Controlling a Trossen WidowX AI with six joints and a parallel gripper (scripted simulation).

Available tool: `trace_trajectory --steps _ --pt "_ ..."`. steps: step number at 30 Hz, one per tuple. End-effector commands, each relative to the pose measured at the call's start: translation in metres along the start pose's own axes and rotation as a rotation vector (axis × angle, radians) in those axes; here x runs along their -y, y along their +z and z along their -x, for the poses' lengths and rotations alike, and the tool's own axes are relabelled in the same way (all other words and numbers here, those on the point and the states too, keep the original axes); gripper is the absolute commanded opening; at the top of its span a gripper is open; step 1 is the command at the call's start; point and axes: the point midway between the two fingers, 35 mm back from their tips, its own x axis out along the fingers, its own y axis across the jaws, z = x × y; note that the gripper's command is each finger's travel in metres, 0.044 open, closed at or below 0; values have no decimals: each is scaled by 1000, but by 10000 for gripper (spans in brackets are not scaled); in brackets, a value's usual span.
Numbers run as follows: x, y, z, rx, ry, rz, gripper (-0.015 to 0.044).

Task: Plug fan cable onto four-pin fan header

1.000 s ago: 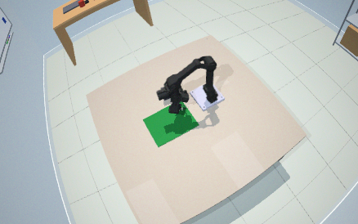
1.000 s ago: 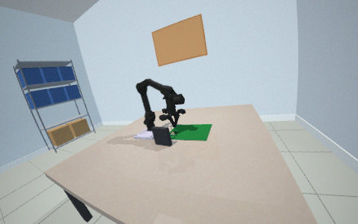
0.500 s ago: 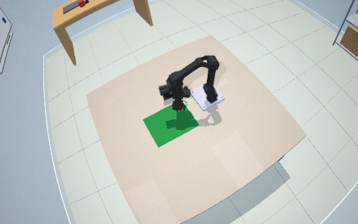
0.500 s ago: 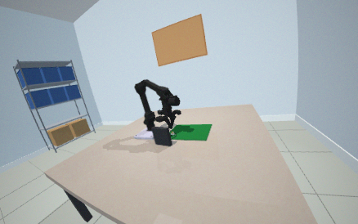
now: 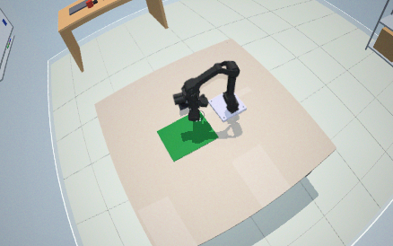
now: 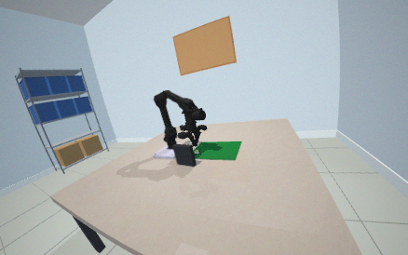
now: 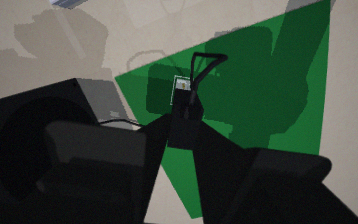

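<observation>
Gripper has the fingers clamped on the fan plug — dark block pinched between them, cable looping up off its far end and back toward the fan, which stands on the surface just beside the board's near corner.

Key relation: in the wrist view the four-pin header, a small white-framed socket on the green board, sits directly beyond the plug tip, nearly in line with the plug's long axis. The plug's front end overlaps the header's lower edge in this view, but I can't tell whether that's contact or just height offset — plug looks above it, not seated.

Judgement: lateral alignment is close; what remains is mostly travel along the plug's axis down into the socket. Pin orientation isn't resolvable here. Watch the cable loop — it lies right over the header region and could drag the plug off line.

Top view only shows the arm hanging over the board's corner nearest the base.
</observation>
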Motion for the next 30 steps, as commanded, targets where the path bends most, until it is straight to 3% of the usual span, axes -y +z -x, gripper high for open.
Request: trace_trajectory --steps 1,5,30 --pt "0 0 -3 1 -1 6 0" --pt "0 -1 -22 1 -1 6 0" --pt "0 -1 -24 1 -1 7 0"
